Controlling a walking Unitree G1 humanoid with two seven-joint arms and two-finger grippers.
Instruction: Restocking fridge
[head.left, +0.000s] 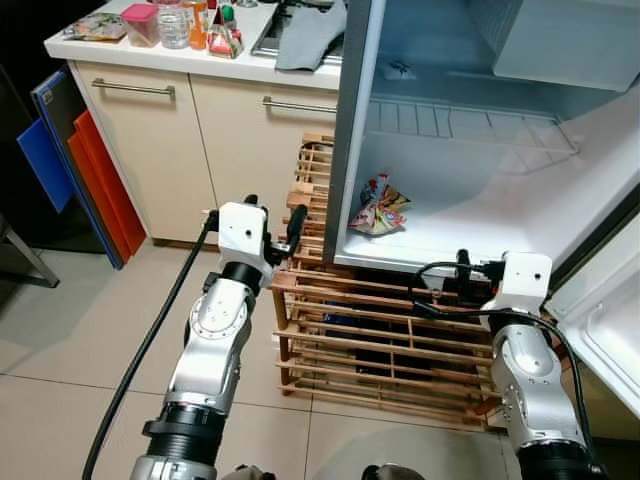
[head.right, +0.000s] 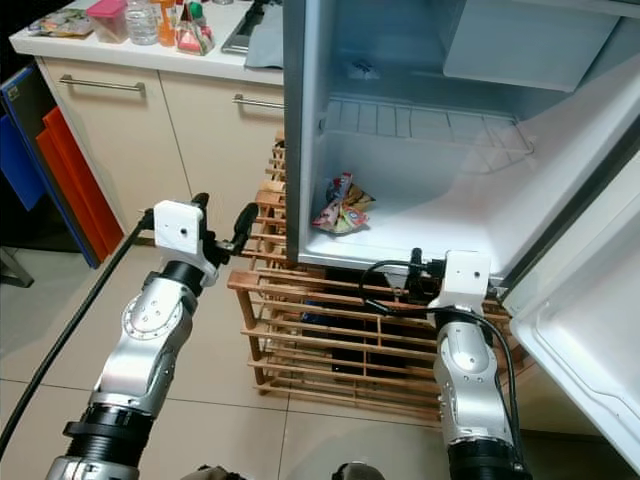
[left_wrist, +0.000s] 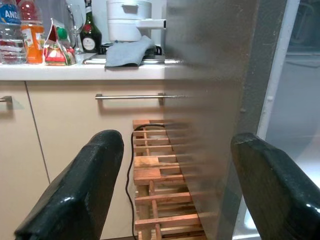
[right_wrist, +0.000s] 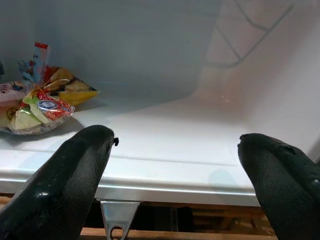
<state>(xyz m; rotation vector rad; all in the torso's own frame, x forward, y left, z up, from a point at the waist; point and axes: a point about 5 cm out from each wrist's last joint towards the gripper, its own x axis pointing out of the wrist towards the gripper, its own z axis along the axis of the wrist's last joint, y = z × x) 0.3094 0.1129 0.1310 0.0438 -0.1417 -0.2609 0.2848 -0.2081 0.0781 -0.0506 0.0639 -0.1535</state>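
The fridge (head.left: 480, 215) stands open, and a colourful snack bag (head.left: 378, 208) lies at the left of its white floor. A similar snack bag (head.left: 225, 38) stands on the counter among bottles (head.left: 173, 22). My left gripper (head.left: 275, 215) is open and empty, held beside the fridge's grey outer wall and pointing toward the counter cabinets. My right gripper (head.left: 462, 275) is open and empty just in front of the fridge's lower front edge. In the right wrist view the snack bag (right_wrist: 37, 102) lies off to one side of the fingers (right_wrist: 75, 170).
A wooden slatted rack (head.left: 380, 330) sits under and in front of the fridge. The open fridge door (head.left: 610, 310) hangs at the right. A wire shelf (head.left: 470, 125) spans the fridge higher up. A grey cloth (head.left: 310, 35) lies on the counter. Orange and blue boards (head.left: 95, 180) lean at the left.
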